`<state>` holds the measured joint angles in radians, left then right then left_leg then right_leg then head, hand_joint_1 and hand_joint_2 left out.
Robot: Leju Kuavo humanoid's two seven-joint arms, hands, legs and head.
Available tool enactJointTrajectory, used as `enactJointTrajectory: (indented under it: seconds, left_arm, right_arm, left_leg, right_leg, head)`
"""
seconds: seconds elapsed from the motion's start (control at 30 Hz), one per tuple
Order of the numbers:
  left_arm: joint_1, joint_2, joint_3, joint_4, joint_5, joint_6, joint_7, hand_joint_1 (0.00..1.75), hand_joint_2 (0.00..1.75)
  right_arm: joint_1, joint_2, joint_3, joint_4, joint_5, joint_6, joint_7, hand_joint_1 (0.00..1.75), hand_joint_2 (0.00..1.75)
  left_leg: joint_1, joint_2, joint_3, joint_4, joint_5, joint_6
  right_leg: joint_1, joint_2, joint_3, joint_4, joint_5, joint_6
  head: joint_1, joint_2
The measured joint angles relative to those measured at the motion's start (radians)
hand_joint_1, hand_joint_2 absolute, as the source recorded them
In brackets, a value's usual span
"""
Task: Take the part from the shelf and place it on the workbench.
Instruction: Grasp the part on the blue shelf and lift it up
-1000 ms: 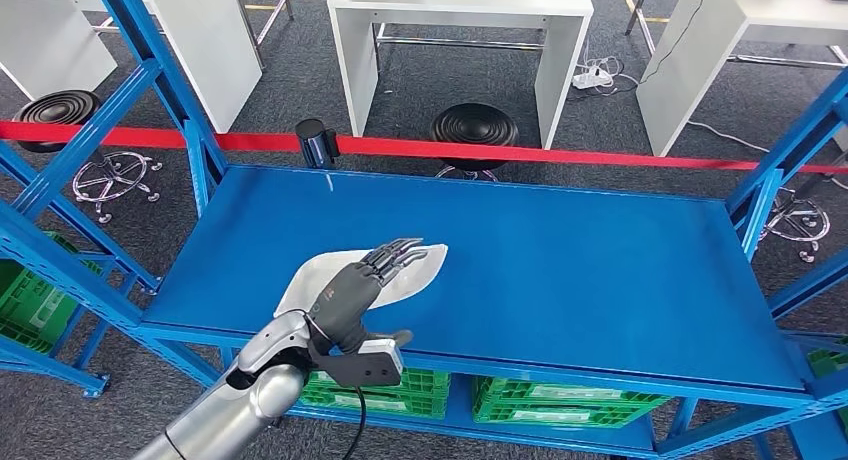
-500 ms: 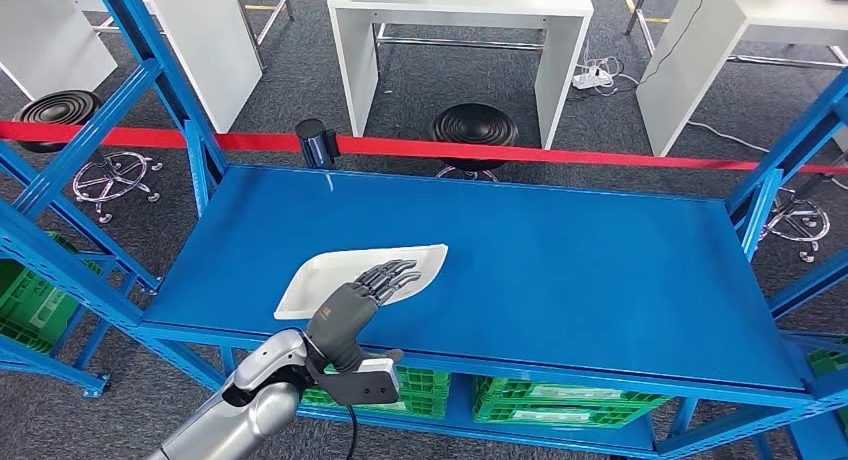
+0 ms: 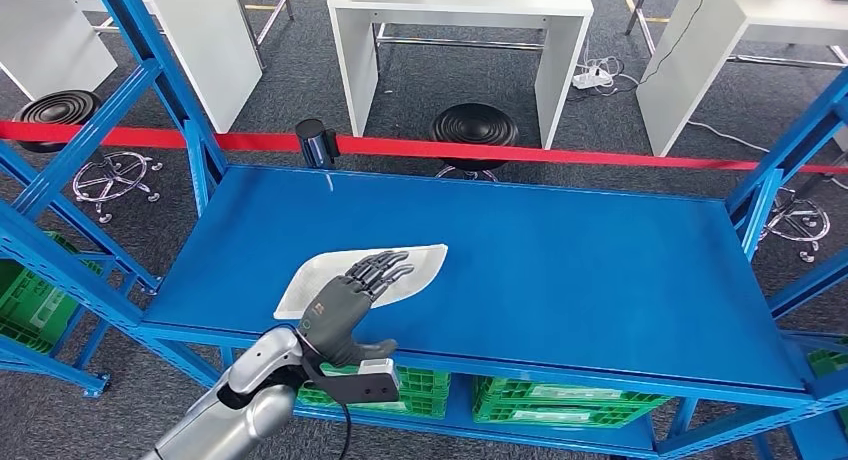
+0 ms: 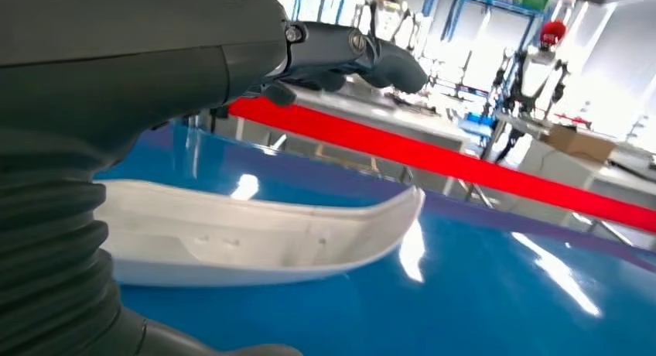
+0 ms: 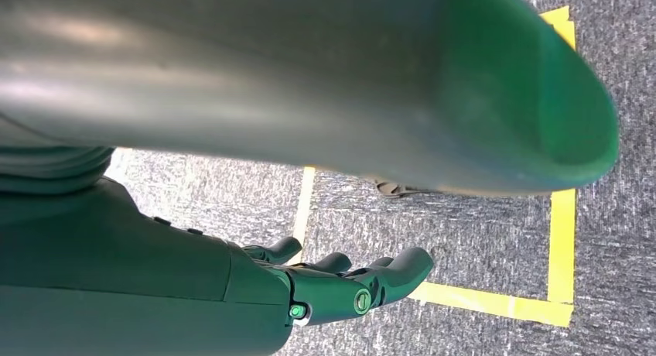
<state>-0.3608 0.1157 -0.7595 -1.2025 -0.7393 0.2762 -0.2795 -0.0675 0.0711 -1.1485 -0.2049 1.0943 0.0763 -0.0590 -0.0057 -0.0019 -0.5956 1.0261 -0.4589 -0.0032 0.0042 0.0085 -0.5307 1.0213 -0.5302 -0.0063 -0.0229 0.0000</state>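
The white part [image 3: 340, 272] lay flat on the blue shelf [image 3: 560, 270], near its front left edge and well short of the shelf's far side. It was a shallow, tray-like piece with a raised rim, one end running to a point. In the left wrist view the part [image 4: 255, 236] sat on the glossy shelf surface [image 4: 464, 309] with its rim curving up.

The left robot hand [image 3: 352, 298] hovered over the near half of the part, fingers [image 3: 385, 268] spread apart and stretched forward above it, holding nothing. From the wrist camera the fingers [image 4: 363, 54] stood clear above the part, with a visible gap between them and its rim. The silver left arm [image 3: 235, 405] came up from below the shelf's front edge.

The right robot hand [image 5: 340, 290] hung beside the robot's body over grey carpet [image 5: 480, 240] marked with yellow tape [image 5: 561, 248]; its fingers were loosely extended and apart, with nothing in them.

Beyond the shelf ran a red barrier tape [image 3: 560, 155], and behind it stood a white desk [image 3: 460, 20] with a black stool [image 3: 474, 128] in front. Green crates [image 3: 560, 400] sat on the lower level under the shelf.
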Motion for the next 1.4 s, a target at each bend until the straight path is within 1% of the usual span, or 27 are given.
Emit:
enactJointTrajectory:
  seconds: [0.13,0.27,0.43,0.73,1.07,1.4]
  left_arm:
    - [0.004,0.019,0.005,-0.013,-0.037,0.014,0.035,0.0,1.75]
    - [0.015,0.033,0.012,-0.023,-0.049,0.014,0.048,0.0,1.75]
    - [0.028,0.042,0.022,-0.03,-0.07,-0.001,0.066,0.0,1.75]
    - [0.075,0.057,0.055,-0.044,-0.09,-0.01,0.084,0.0,1.75]
    - [0.087,0.061,0.087,-0.043,-0.093,-0.003,0.109,0.0,1.75]
    - [0.091,0.068,0.146,-0.02,-0.107,0.015,0.121,0.0,1.75]
  right_arm:
    - [0.001,0.0,-0.001,0.0,0.001,0.0,-0.002,0.0,0.0]
    - [0.002,0.0,-0.001,0.0,0.001,0.0,-0.003,0.0,0.0]
    - [0.002,0.0,-0.001,0.0,0.005,0.0,-0.003,0.0,0.0]
    - [0.003,0.0,-0.001,0.0,0.013,0.0,-0.003,0.0,0.0]
    - [0.003,0.0,-0.001,0.0,0.016,0.0,-0.003,0.0,0.0]
    - [0.004,-0.001,-0.001,0.0,0.02,0.0,-0.004,0.0,0.0]
  left_leg:
    - [0.0,0.0,0.0,0.0,0.0,0.0]
    - [0.0,0.0,0.0,0.0,0.0,0.0]
    - [0.0,0.0,0.0,0.0,0.0,0.0]
    - [0.0,0.0,0.0,0.0,0.0,0.0]
    - [0.0,0.0,0.0,0.0,0.0,0.0]
    - [0.0,0.0,0.0,0.0,0.0,0.0]
  right_leg:
    - [0.0,0.0,0.0,0.0,0.0,0.0]
    - [0.0,0.0,0.0,0.0,0.0,0.0]
    - [0.0,0.0,0.0,0.0,0.0,0.0]
    - [0.0,0.0,0.0,0.0,0.0,0.0]
    - [0.0,0.0,0.0,0.0,0.0,0.0]
    - [0.0,0.0,0.0,0.0,0.0,0.0]
  head:
    - [0.0,0.0]
    - [0.0,0.0]
    - [0.0,0.0]
    - [0.0,0.0]
    - [0.0,0.0]
    - [0.0,0.0]
